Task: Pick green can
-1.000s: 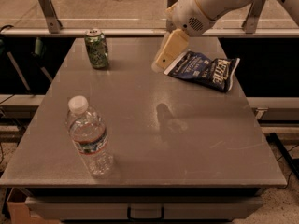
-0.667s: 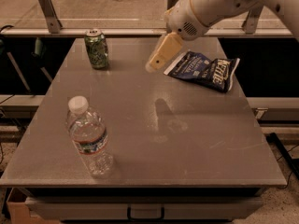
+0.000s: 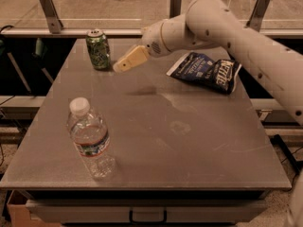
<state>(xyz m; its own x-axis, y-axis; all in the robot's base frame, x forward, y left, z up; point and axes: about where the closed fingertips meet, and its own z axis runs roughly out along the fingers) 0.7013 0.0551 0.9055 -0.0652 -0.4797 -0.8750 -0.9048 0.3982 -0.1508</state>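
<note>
The green can (image 3: 98,49) stands upright at the far left of the grey table (image 3: 156,126), with a mottled green label and a silver top. My gripper (image 3: 119,67), with tan fingers at the end of the white arm (image 3: 227,32), hovers above the table just right of the can, pointing left toward it, with a small gap between them. It holds nothing that I can see.
A clear plastic water bottle (image 3: 91,138) with a white cap stands near the front left. A dark blue chip bag (image 3: 207,71) lies at the far right. Metal rail posts (image 3: 49,8) stand behind the table.
The arm has swung left across the far side of the table, bringing the gripper from beside the chip bag to just right of the green can.
</note>
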